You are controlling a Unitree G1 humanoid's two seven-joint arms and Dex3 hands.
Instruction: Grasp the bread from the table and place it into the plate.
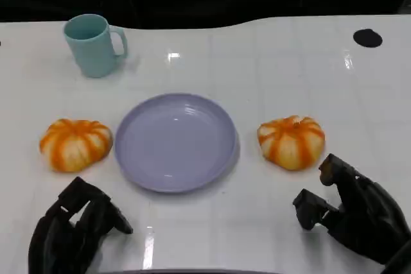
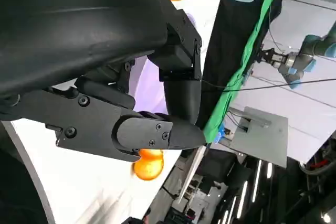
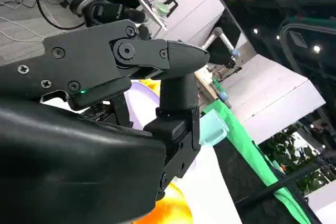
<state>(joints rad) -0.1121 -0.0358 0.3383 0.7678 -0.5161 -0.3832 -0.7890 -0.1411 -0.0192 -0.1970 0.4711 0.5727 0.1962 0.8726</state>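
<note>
Bread (image 1: 292, 141) just ahead of right hand (image 1: 350, 210), fingers apart, empty. Left hand (image 1: 74, 229) curled, empty. Risk: shallow grasp on rounded loaf slips.

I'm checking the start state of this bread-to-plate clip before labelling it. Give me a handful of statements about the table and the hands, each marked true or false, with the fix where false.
1. The purple plate has nothing lying in it. True.
2. One bread roll lies on the plate. False: the left bread roll and the right bread roll both lie on the table, one on either side of the plate.
3. The teal mug stands upright, beyond the plate toward the robot's left. True.
4. The right hand grips the right bread roll. False: it sits just short of that roll, holding nothing.
5. The left hand holds nothing. True.
</note>
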